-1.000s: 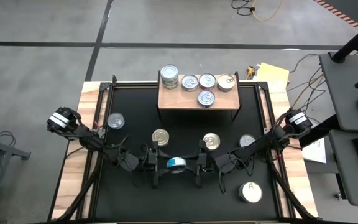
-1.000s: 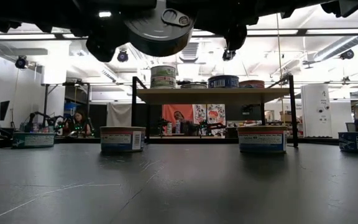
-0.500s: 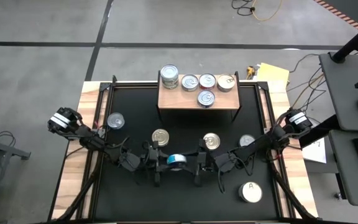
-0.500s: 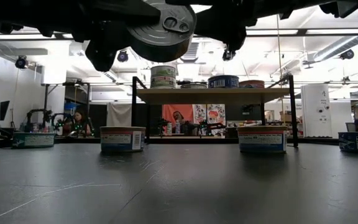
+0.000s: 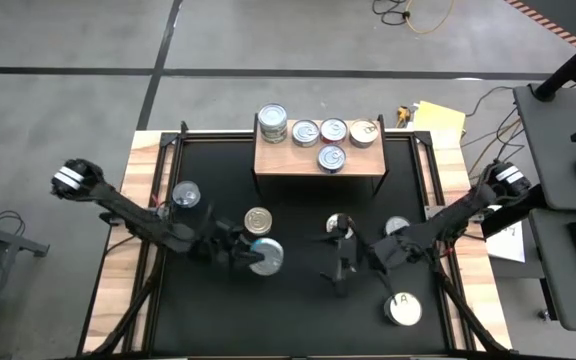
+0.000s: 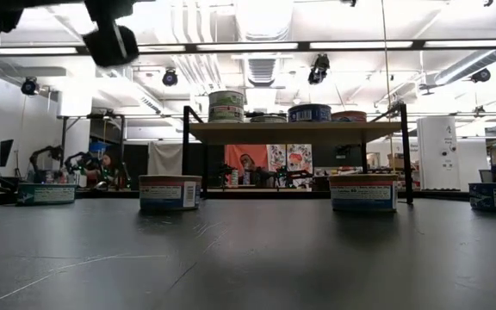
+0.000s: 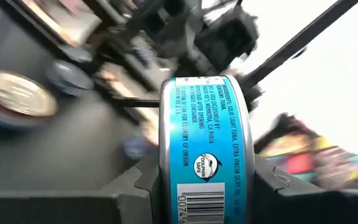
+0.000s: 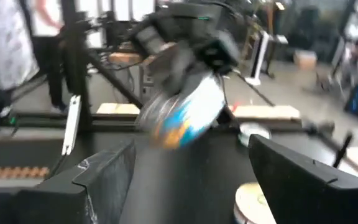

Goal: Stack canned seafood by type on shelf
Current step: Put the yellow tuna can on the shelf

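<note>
Six tins sit on the shelf (image 5: 318, 172), a light wood board on dark legs at the far middle of the black tabletop (image 5: 288, 310). A tall stack (image 5: 272, 123) stands at its left end, then three silver-topped tins (image 5: 334, 130) in a row, with one more tin (image 5: 332, 158) nearer the front edge.

The left gripper (image 5: 258, 257) is over the tabletop left of centre, its jaws clamped on a blue-labelled tin (image 5: 266, 257). The left wrist view shows that tin (image 7: 207, 149) on edge between the two dark fingers (image 7: 129, 196), label and barcode facing the camera. Just behind it on the tabletop sits a gold-topped tin (image 5: 258, 219), and farther left a grey-topped tin (image 5: 185, 194) near the wooden edge.

The right gripper (image 5: 340, 272) is right of centre with its jaws apart and nothing between them; in the right wrist view its fingers (image 8: 98, 180) stand wide, and the other arm's blue tin (image 8: 188, 115) shows blurred beyond. A silver tin (image 5: 339, 223) lies just behind this gripper, another tin (image 5: 397, 227) partly under the right arm, and the white-topped tin marked "A" (image 5: 403, 308) stands nearer the front right.

From table height, two tins (image 6: 170, 192) stand before the shelf (image 6: 295, 132), with people in the room behind.
</note>
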`<state>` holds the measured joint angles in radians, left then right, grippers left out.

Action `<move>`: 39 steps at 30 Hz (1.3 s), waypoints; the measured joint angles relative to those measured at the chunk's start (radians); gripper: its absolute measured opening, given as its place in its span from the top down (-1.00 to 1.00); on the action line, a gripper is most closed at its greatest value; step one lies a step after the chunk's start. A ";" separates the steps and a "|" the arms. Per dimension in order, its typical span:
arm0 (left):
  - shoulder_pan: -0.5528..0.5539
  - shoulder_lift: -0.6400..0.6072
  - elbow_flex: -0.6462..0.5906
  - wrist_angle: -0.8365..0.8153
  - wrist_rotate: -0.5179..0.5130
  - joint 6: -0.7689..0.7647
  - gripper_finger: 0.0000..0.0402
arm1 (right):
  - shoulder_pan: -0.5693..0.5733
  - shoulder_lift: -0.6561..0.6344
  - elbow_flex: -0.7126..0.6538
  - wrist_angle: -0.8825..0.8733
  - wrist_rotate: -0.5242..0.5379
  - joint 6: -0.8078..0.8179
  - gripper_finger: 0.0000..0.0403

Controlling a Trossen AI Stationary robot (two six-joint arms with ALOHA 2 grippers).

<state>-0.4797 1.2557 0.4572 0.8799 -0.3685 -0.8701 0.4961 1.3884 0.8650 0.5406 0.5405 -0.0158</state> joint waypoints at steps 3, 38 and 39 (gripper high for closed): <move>0.005 -0.078 -0.022 0.006 0.035 -0.185 0.42 | 0.037 -0.008 0.000 0.045 -0.002 -0.173 -0.44; 0.012 -0.031 -0.028 -0.037 0.012 -0.603 0.42 | 0.046 0.319 0.171 0.210 0.087 -1.496 -0.53; 0.012 -0.031 -0.026 -0.036 0.012 -0.603 0.42 | 0.043 0.325 0.181 0.209 0.102 -1.495 -0.52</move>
<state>-0.4675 1.2247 0.4310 0.8442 -0.3569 -1.4727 0.5391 1.7131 1.0457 0.7494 0.6428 -1.5113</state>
